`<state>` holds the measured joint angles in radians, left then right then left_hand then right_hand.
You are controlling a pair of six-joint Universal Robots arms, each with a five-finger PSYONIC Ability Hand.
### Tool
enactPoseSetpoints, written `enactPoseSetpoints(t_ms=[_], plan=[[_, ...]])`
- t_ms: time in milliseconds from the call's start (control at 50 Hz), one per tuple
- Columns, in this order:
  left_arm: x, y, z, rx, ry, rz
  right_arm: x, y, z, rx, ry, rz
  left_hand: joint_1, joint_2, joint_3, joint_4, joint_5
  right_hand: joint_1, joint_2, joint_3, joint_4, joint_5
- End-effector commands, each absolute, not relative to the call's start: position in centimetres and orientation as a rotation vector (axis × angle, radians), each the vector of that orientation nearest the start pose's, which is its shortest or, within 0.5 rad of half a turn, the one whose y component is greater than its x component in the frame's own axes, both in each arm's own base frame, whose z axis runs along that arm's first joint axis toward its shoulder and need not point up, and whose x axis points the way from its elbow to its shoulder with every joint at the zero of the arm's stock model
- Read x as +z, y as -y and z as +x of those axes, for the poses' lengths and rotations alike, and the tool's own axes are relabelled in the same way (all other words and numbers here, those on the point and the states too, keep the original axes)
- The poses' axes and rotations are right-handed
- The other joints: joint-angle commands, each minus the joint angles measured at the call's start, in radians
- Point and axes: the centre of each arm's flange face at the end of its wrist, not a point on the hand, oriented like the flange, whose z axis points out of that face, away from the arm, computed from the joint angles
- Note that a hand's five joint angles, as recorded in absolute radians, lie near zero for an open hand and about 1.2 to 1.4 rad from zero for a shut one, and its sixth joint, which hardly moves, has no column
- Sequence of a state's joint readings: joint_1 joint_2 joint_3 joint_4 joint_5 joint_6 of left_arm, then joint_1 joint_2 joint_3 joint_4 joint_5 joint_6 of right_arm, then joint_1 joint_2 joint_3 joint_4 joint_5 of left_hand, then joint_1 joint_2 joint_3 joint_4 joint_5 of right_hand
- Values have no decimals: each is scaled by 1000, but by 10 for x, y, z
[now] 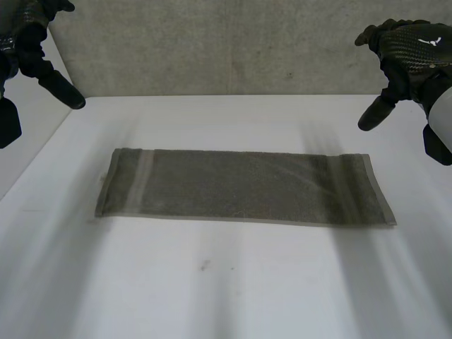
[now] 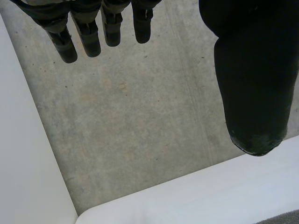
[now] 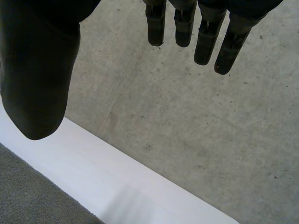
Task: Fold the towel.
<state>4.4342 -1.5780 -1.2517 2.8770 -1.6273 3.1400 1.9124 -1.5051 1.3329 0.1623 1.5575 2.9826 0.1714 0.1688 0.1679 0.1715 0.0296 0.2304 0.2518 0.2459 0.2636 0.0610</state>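
a: biggest thing first. what carries everything?
b: the white table (image 1: 212, 296). on it lies the towel (image 1: 240, 187), a long grey-green strip, flat across the middle of the surface. its long sides run along with the near edge, and its short ends sit well in from the left and right edges.
a: how would it handle, do you think?
b: light and limp, i'd judge. the pile looks rough enough not to slip in a grip, though the cloth may slide on the smooth surface if dragged. nothing to break. it will likely sag wherever it isn't held, so a single hold won't keep an edge straight.
a: and the hands?
b: the left hand (image 1: 32, 39) hangs above the far left corner, the right hand (image 1: 406, 60) above the far right corner, both well apart from the cloth. in each wrist view the fingers (image 2: 91, 35) are straight, spread away from the thumb (image 2: 252, 70), holding nothing.
a: where to take hold?
b: at the two corners of one short end, beside the paler band (image 1: 143, 182), pinching the hem. that end could then go over to the other band (image 1: 339, 191).
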Motion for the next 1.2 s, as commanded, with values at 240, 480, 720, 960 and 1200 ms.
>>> enactPoseSetpoints(t_ms=[240,480,720,960,1200], plan=[[333,281,-213,-2179,-2395,449,304,275,232,-2042,-2237,-738,63,65,66,63,30,-56,-77,-71,-89,-61],[249,302,-212,-1932,-2542,615,229,278,210,-1770,-2401,-961,60,62,63,60,27,-37,-58,-52,-70,-42],[183,321,-199,-1899,-2545,552,172,299,189,-1738,-2401,-926,63,65,66,63,30,222,200,206,188,216],[160,322,-197,-1875,-2561,539,131,319,181,-1803,-2410,-1035,57,59,60,57,24,442,420,426,408,437],[157,321,-196,-1905,-2535,531,115,333,165,-1817,-2463,-1094,36,39,40,36,3,480,458,464,447,475]])
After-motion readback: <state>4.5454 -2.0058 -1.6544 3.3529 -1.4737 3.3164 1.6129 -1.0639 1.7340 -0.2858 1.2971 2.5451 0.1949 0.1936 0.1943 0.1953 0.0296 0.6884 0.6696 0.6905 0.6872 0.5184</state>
